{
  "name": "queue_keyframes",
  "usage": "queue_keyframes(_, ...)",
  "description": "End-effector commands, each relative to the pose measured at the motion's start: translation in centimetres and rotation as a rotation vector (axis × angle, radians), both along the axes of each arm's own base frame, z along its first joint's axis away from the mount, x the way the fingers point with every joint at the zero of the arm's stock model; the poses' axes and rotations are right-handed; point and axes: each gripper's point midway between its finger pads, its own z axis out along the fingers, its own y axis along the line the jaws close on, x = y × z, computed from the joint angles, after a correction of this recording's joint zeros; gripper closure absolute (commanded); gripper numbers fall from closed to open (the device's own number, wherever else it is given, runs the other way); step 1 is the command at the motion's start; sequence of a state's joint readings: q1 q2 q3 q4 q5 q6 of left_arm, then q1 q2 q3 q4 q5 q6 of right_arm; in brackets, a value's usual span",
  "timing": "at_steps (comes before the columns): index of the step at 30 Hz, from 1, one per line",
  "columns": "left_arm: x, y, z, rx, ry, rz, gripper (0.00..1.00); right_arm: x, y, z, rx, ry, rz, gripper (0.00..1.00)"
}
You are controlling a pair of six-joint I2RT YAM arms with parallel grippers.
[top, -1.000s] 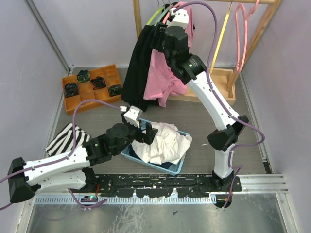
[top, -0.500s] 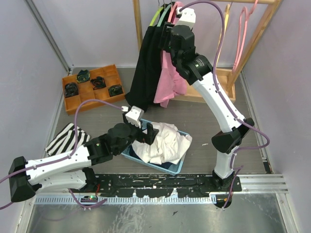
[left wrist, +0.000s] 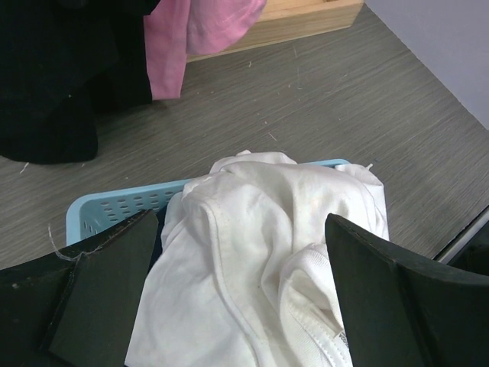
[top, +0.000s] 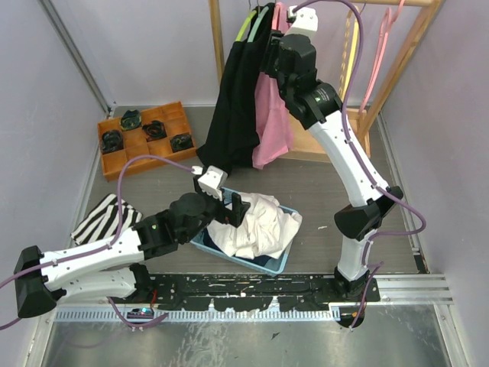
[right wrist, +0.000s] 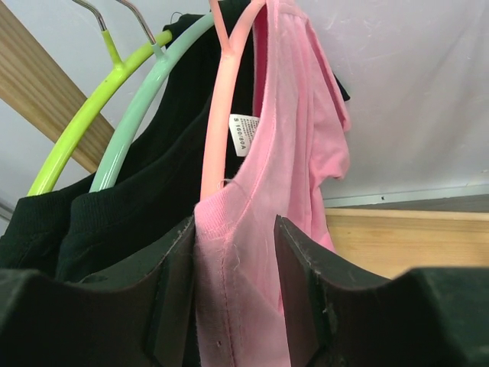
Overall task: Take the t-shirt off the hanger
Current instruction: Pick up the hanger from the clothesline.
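**Chief:** Right pincer (right wrist: 235,238), how is it standing?

**Inspector:** It is sitting part-way spread at the rack, its fingers (right wrist: 174,284) straddling the pink t-shirt (right wrist: 299,138) just under the collar. Cloth is between the pads. It is not truly pinching yet.

**Chief:** And the shirt itself?

**Inspector:** It is hanging on the pink hanger (right wrist: 220,107), beside black garments (right wrist: 153,206) on a mint hanger (right wrist: 137,115) and a green hanger (right wrist: 80,130).

**Chief:** Left pincer?

**Inspector:** The left pincer (left wrist: 244,287) is standing spread wide, gripping nothing, hovering over a white garment (left wrist: 252,245) in the blue basket (left wrist: 114,205) on the bench (left wrist: 344,92).

**Chief:** Any writing?

**Inspector:** A white label (right wrist: 241,134) is showing inside the collar; its print is too small to read reliably.
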State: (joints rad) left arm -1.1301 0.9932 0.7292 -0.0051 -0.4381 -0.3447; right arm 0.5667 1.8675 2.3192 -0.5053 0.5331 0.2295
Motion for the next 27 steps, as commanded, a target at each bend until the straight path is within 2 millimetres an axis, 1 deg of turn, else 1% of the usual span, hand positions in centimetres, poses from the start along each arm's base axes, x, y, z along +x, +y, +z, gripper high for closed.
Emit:
queue_keyframes(1, 0.7, -0.3, 2.5, -0.048, -0.040, 0.018, 0.02, -0.3, -0.9, 3.0, 0.023, -0.073, 0.003, 0.51)
queue_keyframes(8, 0.7, -0.1, 2.6, -0.047, -0.041, 0.024, 0.02, 0.6, -1.2, 2.5, 0.028, -0.064, 0.008, 0.51)
queue_keyframes(11, 0.7, 0.0, 2.7, -0.048, -0.043, 0.026, 0.02, 0.7, -1.4, 2.6, 0.032, -0.066, 0.010, 0.63)
queue_keyframes(15, 0.7, 0.1, 2.8, -0.050, -0.047, 0.029, 0.02, 0.6, -1.6, 2.9, 0.032, -0.076, 0.009, 0.76)
queue_keyframes(20, 0.7, -0.1, 3.4, -0.055, -0.052, 0.023, 0.02, 0.4, -2.2, 3.6, 0.030, -0.091, 0.000, 0.89)
queue_keyframes(24, 0.7, -0.2, 4.3, -0.059, -0.063, 0.014, 0.02, -0.1, -2.7, 5.2, 0.020, -0.141, -0.003, 0.96)
queue_keyframes(25, 0.7, -0.2, 4.6, -0.061, -0.067, 0.012, 0.02, -0.4, -2.9, 6.1, 0.018, -0.167, 0.000, 0.97)
queue_keyframes(27, 0.7, -0.3, 5.2, -0.069, -0.076, 0.006, 0.02, -0.9, -3.3, 7.2, 0.011, -0.203, -0.001, 0.99)
